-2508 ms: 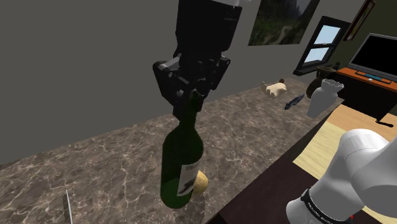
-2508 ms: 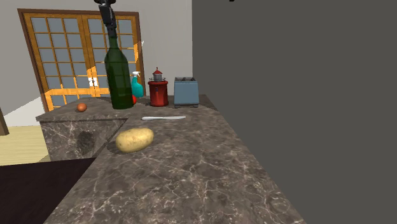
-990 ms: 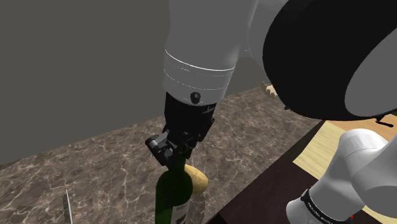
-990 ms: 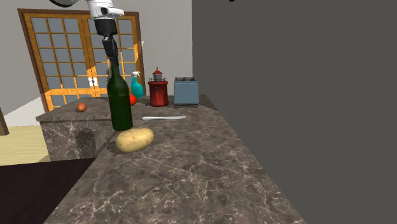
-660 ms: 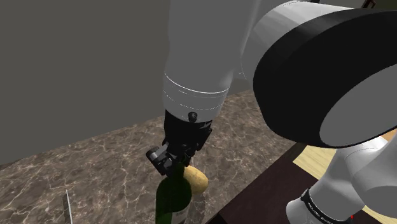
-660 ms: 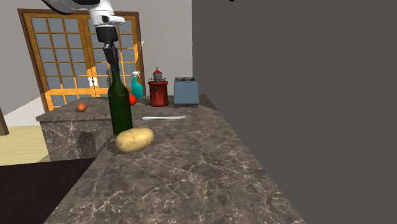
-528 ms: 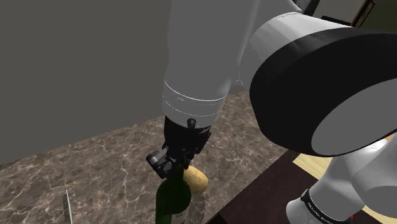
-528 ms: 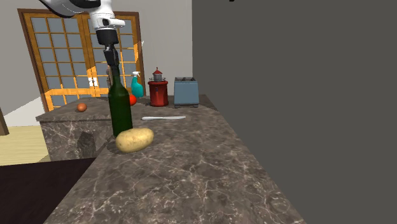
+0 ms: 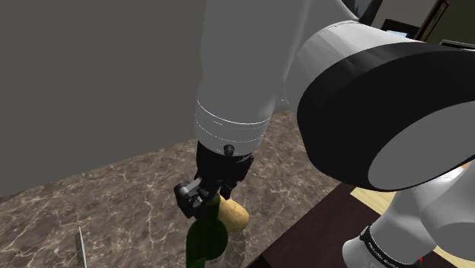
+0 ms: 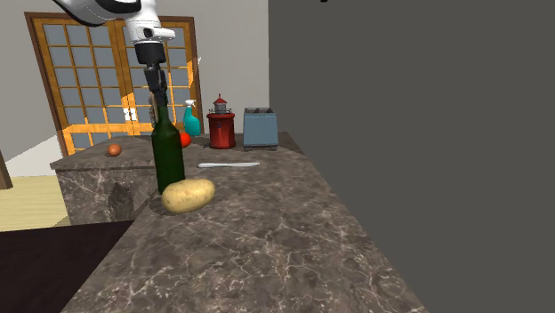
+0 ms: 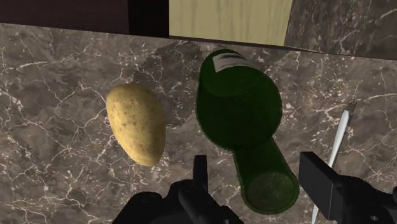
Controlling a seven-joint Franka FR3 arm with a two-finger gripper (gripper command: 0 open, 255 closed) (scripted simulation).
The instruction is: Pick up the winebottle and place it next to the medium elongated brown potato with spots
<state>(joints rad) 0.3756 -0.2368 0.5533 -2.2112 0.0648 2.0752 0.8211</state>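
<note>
Can see the green wine bottle standing upright on the marbled table, just beside the spotted brown potato at the table's edge. Find the hand right above the bottle's top, its black fingers spread apart either side of the neck, not clasping it. Also note a knife flat on the table nearby.

Green winebottle stands upright (marble counter) beside potato.
</note>
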